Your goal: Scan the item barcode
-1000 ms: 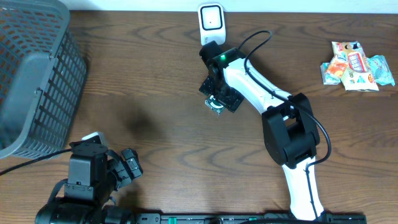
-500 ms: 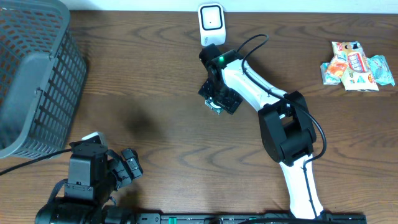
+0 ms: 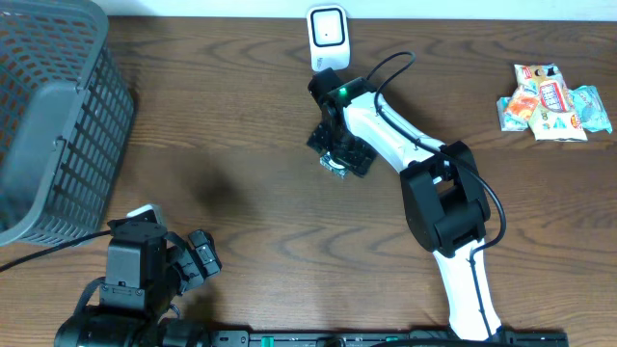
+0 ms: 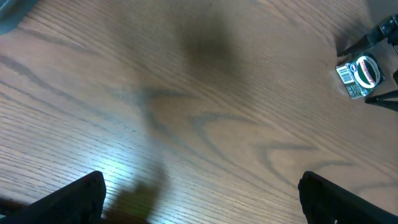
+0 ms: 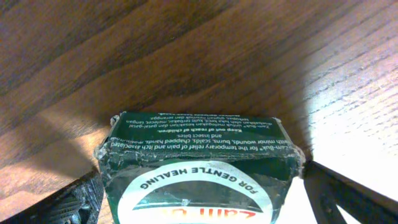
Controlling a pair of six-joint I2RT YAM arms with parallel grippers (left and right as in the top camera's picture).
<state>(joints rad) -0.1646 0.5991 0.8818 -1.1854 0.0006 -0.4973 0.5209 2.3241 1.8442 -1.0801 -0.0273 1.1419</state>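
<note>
Green box [image 5: 196, 165] on table [image 5: 186, 56] between wide-spread fingers [image 5: 74, 205] of right gripper [image 5: 202, 199], grip unclear

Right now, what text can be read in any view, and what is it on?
"FOR GENTLE HEALING": round label on the green box, upside down in the right wrist view.
"Keep out of reach of children": the box's side panel.
Finest box print, barcode digits, snack packets: too small or blurred.
Scanner: no readable text.
</note>
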